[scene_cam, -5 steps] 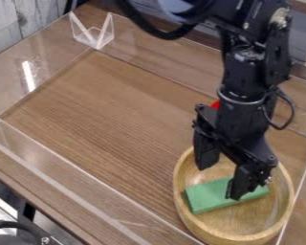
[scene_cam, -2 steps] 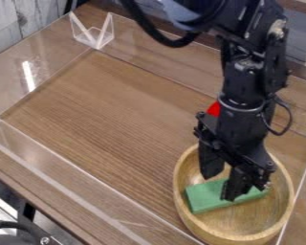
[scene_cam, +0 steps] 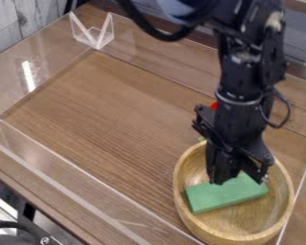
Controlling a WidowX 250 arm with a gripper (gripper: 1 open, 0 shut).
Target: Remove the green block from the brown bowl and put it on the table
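Observation:
The green block (scene_cam: 220, 198) lies flat inside the brown bowl (scene_cam: 191, 212) at the lower right of the table (scene_cam: 104, 105). My gripper (scene_cam: 232, 176) points straight down into the bowl. Its black fingers are drawn together on the block's far edge. The block still rests on the bowl's bottom, and its near half shows in front of the fingers.
Low clear acrylic walls (scene_cam: 41, 153) border the tabletop. A small clear acrylic stand (scene_cam: 89, 33) sits at the back left. A bit of red (scene_cam: 217, 107) shows behind the arm. Bare wood stretches left of the bowl.
The fingers, spread apart over the block before, have closed. The hand has stayed in place over the bowl.

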